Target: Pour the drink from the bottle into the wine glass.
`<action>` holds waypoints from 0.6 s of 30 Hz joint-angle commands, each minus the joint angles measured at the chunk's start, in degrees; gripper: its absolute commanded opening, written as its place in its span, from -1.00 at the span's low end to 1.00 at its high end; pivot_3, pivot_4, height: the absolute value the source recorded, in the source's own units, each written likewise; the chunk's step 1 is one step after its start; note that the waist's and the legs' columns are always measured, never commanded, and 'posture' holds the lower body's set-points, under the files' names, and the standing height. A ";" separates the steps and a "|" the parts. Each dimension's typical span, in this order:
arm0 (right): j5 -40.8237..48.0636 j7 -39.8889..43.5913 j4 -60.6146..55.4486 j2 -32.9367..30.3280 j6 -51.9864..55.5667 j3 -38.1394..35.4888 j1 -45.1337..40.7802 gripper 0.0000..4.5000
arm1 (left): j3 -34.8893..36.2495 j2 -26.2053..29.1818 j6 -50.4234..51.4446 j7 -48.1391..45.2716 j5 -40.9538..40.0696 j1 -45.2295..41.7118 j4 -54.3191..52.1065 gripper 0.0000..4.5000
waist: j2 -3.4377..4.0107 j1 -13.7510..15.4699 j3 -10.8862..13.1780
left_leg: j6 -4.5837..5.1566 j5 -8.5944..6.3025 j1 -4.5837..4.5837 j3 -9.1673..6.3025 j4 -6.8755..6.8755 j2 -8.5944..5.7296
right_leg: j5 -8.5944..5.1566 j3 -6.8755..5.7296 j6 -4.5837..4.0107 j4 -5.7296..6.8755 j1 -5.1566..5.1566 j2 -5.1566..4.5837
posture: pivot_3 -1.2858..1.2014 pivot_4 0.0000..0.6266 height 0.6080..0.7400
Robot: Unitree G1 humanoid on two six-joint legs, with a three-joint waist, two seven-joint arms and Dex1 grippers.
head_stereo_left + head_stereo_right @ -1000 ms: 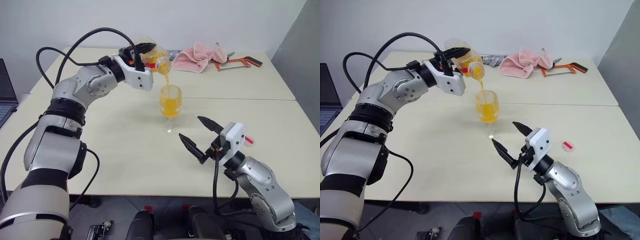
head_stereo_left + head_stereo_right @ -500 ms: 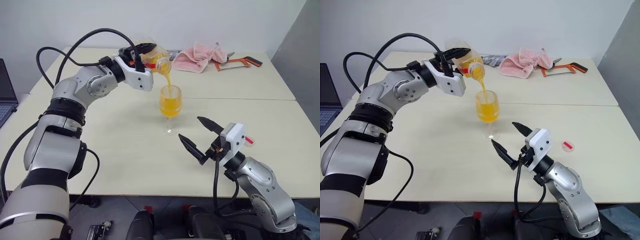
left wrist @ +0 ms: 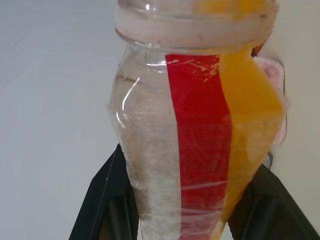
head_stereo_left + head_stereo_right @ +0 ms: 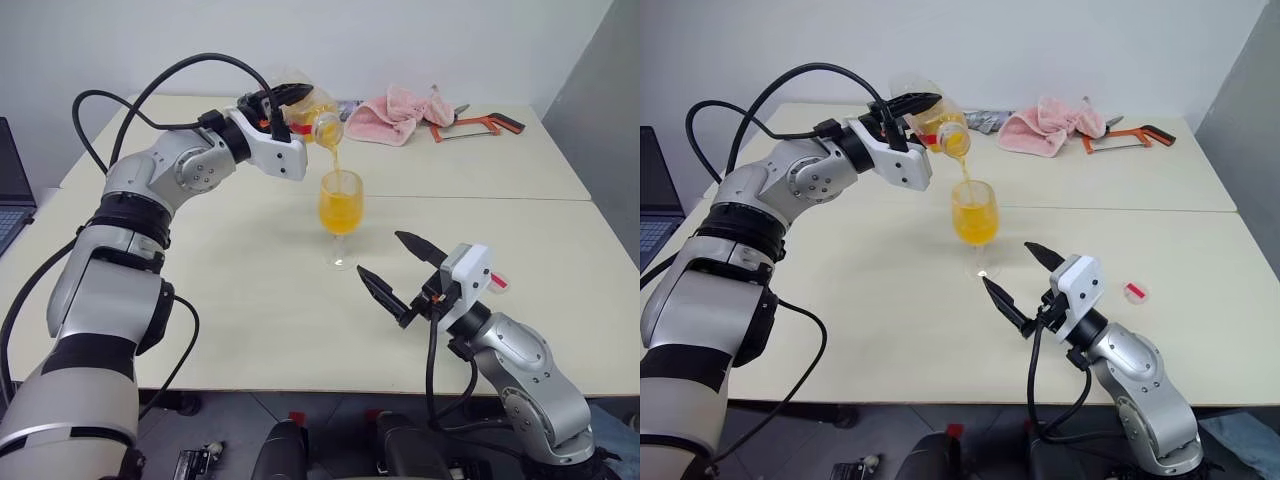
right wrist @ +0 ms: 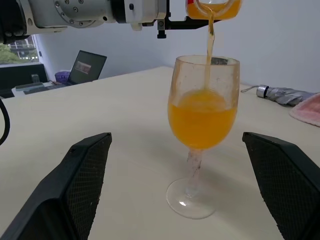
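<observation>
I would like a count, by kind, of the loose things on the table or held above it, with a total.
Bottle: 1
Wine glass: 1
Pink towel: 1
Hacksaw: 1
Folded umbrella: 1
Small red-and-white cap: 1
Total: 6

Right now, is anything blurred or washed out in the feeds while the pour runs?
Left wrist view: the bottle sits very close, sharp, with glare streaks; the background is pale, with part of the pink towel at the right. Right wrist view: the wine glass and stream are crisp; the laptop behind is soft. Head views: even light, faint shadows.
</observation>
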 commanded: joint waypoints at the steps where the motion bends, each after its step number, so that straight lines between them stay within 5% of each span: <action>1: 0.72 -0.14 -2.92 0.04 -0.16 -0.09 -0.53 1.00 | 0.08 -0.14 -0.04 1.37 -0.32 -2.78 -0.71 -0.22 | 0.00 0.00 0.00 | 0.00 0.00 0.00 0.00 0.00 0.00 | 0.00 0.00 0.00 0.00 0.00 0.00 | 0.03 -0.52 1.00; 18: 0.45 -0.39 -2.85 0.49 0.33 0.27 -1.09 1.00 | -0.13 -0.29 -0.10 1.58 -0.70 -3.12 -0.14 -0.22 | 0.00 -0.01 0.00 | 0.00 0.00 0.00 0.00 0.01 0.00 | 0.00 0.00 0.00 0.01 0.00 0.00 | 0.03 -0.52 1.00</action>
